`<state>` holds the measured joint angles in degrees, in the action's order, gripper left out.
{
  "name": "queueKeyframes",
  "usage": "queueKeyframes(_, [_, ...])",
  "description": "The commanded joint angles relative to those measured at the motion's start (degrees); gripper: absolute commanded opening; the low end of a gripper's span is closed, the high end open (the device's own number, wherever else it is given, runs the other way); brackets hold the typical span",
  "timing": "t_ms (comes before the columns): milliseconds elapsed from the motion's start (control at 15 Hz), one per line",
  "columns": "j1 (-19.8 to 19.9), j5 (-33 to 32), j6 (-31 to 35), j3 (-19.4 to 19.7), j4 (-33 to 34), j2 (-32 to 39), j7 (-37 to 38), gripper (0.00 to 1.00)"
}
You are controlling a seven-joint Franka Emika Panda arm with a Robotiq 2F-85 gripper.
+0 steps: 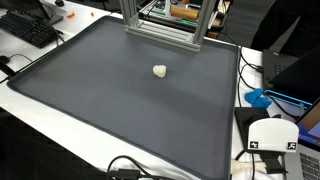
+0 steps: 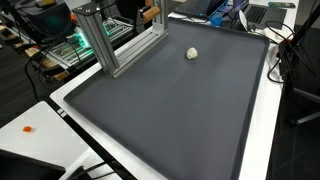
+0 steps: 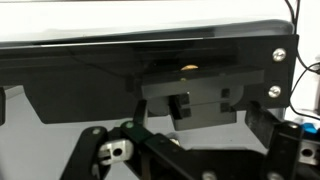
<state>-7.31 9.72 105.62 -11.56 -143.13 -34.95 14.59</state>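
Note:
A small cream lump (image 1: 160, 71) lies alone on a large dark grey mat (image 1: 110, 110), toward its far side; it shows in both exterior views (image 2: 192, 54). The arm and gripper are out of frame in both exterior views. In the wrist view my gripper (image 3: 190, 150) fills the lower part, with its dark fingers spread wide and the grey block of a wide black plate between them. It is far from the lump. A tiny yellowish spot (image 3: 187, 68) sits in the dark band ahead; I cannot tell whether it is the lump.
An aluminium frame (image 1: 160, 25) stands at the mat's far edge (image 2: 105, 45). A keyboard (image 1: 28, 28) and cables lie on the white table beside the mat. A white block with printed markers (image 1: 272, 135) and a blue item (image 1: 258, 98) sit by another edge.

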Motion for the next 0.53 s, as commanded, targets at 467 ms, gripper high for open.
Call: queueKeyframes(467, [-1.70, 1.52, 4.53, 0.08, -4.54, -1.76, -1.04, 1.00])
